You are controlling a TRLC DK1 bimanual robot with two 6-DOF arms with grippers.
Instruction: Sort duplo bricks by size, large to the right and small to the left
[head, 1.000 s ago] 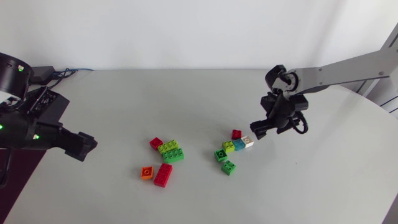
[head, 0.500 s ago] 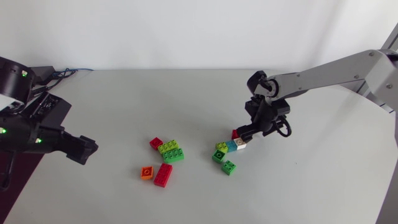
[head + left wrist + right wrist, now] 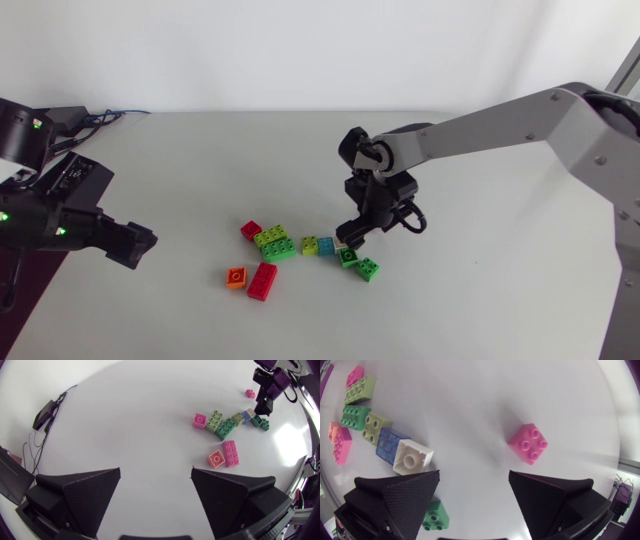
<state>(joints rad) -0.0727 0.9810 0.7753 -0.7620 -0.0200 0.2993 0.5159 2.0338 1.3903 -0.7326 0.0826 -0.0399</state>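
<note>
Duplo bricks bunched around white brick, sizes mixed. Right gripper spread wide, empty, one finger just beside white brick. Left gripper likewise agape, empty, well apart from white brick. Large green brick near white brick: push that way and you likely jam smalls against it. Small red brick apart from white brick, beyond other finger: your sweep may miss it.

I noted the bricks lying flat, some studs up, others upside down, near the table's middle. A long red brick lay touching a small orange brick. Just behind them a small red brick, a lime brick and a long green brick sat clustered. A small lime brick, a blue brick and a white brick formed a touching row, with two small green bricks just beside it. A stray red brick lay apart.
</note>
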